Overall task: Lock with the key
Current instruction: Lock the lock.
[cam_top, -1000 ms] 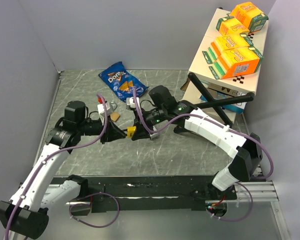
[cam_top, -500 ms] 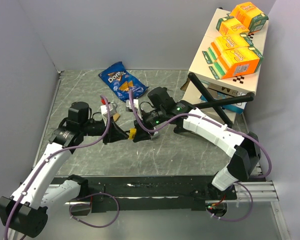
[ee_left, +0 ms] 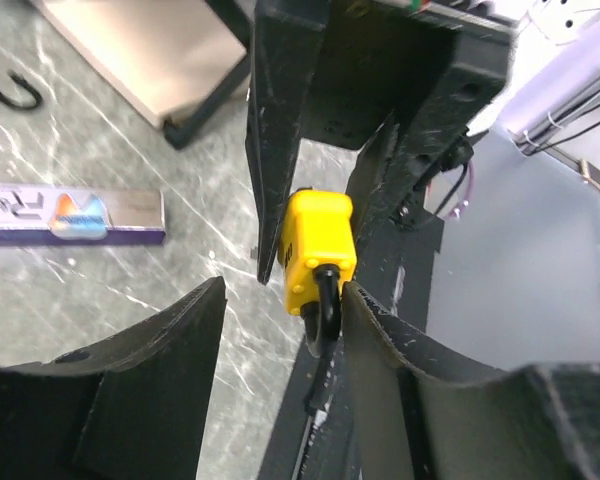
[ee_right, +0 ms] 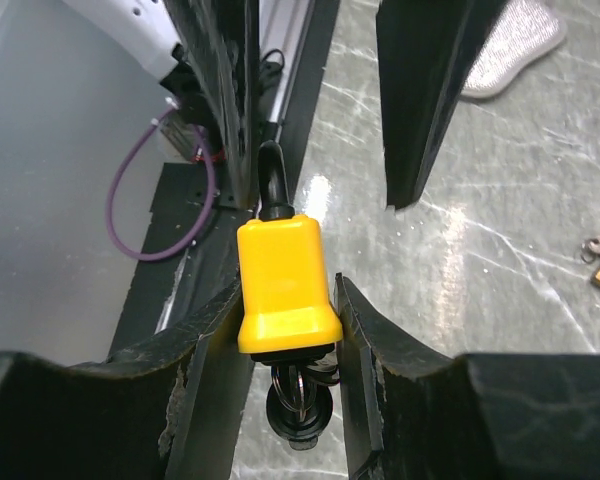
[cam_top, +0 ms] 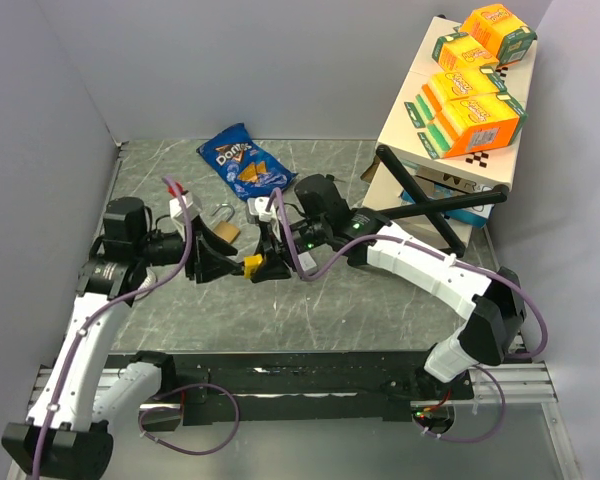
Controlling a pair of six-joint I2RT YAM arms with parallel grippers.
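A yellow padlock (cam_top: 252, 264) hangs above the table between the two arms. My right gripper (cam_top: 270, 262) is shut on its body (ee_right: 285, 285). A black-headed key (ee_right: 305, 405) on wire rings sticks out of the lock's underside, between my right fingers. The lock's black shackle (ee_right: 270, 180) points toward my left gripper (cam_top: 218, 266). In the left wrist view the padlock (ee_left: 318, 245) sits just ahead of my open left gripper (ee_left: 280, 295), and the shackle (ee_left: 326, 305) lies against the right finger (ee_left: 380, 340). The left jaws hold nothing.
A brass padlock (cam_top: 223, 228) lies on the table behind my left gripper. A blue Doritos bag (cam_top: 242, 160) lies at the back. A cream shelf on black legs, with orange cartons on it, fills the right side. A purple carton (ee_left: 70, 215) lies flat.
Both grippers have shifted left with the yellow padlock. My left wrist has drawn back to the left, and its jaws now stand open just short of the shackle.
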